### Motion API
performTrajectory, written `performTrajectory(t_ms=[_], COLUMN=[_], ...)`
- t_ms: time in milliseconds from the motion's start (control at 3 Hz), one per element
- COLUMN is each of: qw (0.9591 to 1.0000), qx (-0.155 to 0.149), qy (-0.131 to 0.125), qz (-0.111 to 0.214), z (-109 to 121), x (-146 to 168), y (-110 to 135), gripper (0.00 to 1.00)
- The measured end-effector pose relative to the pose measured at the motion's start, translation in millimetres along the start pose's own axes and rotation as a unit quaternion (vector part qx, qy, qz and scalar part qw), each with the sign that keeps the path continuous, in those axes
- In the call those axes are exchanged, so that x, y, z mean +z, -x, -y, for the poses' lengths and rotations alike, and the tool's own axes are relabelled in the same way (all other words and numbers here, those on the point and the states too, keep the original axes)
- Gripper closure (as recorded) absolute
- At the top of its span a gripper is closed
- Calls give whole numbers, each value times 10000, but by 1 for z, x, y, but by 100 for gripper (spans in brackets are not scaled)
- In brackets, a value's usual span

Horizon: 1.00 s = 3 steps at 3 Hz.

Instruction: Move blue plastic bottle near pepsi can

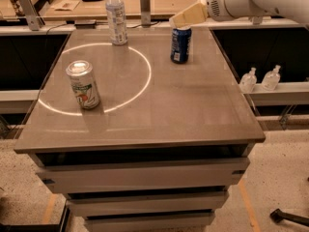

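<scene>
The blue plastic bottle (116, 16) stands upright at the far left-centre of the grey table (193, 110), clear with a white cap and pale label. The pepsi can (180, 44), dark blue with a silver top, stands upright at the far right of centre. My gripper (179, 20) reaches in from the upper right on a white arm; its tan fingers hang just above the pepsi can's top and point left toward the bottle, well to the bottle's right.
A silver-white can (84, 84) with green and red marks stands at the left, on a bright ring of light on the tabletop. Two small pump bottles (260, 79) sit on a ledge to the right. A wooden bench with a metal post (145, 5) runs behind the table.
</scene>
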<state>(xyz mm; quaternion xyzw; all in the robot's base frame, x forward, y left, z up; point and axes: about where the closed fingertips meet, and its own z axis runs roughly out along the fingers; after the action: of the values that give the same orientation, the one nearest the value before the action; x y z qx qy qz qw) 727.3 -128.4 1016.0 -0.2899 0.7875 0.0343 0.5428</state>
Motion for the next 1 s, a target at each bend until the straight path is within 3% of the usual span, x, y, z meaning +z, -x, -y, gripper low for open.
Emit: performTrajectory(t_ms=[667, 1000], qw=[9990, 9990], qx=[129, 123], qy=[413, 432], qz=[78, 55], z=[-48, -70], x=[50, 69], y=[24, 37], gripper=[0, 0])
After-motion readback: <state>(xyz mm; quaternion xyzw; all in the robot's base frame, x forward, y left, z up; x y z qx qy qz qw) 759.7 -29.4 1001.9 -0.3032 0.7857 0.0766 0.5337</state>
